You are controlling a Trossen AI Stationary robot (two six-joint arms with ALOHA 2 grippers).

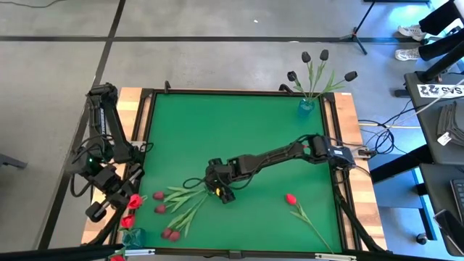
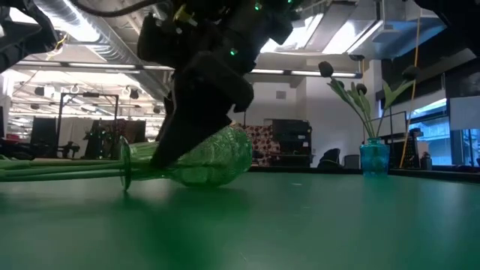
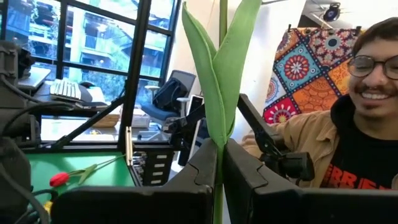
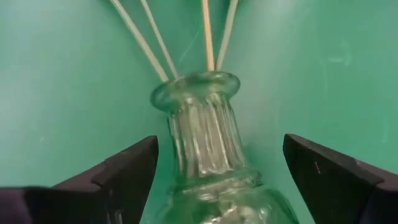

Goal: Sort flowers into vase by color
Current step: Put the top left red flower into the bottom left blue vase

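Green worktop (image 1: 239, 138). R hand (image 4: 214, 177) mid-worktop, fingers spread wide either side of a clear vase (image 4: 208, 149) lying on its side, w/ pink-red flowers (image 1: 177, 206) by its mouth. L hand (image 3: 221, 168) at L edge, clamped on a tulip stem (image 3: 222, 93). Black tulips (image 1: 317, 69) upright in blue vase (image 1: 306, 106), far R corner. One red tulip (image 1: 291, 199) lies near R.

My left claw (image 3: 219, 163) pinching a green stem

My dark fingers (image 3: 200, 163) clamp the thin green leafy tulip stem (image 3: 219, 87) upright; a red-headed tulip (image 3: 59, 179) lies on the green desk (image 3: 74, 165), and a person in a tan jacket (image 3: 323, 134) sits beyond.
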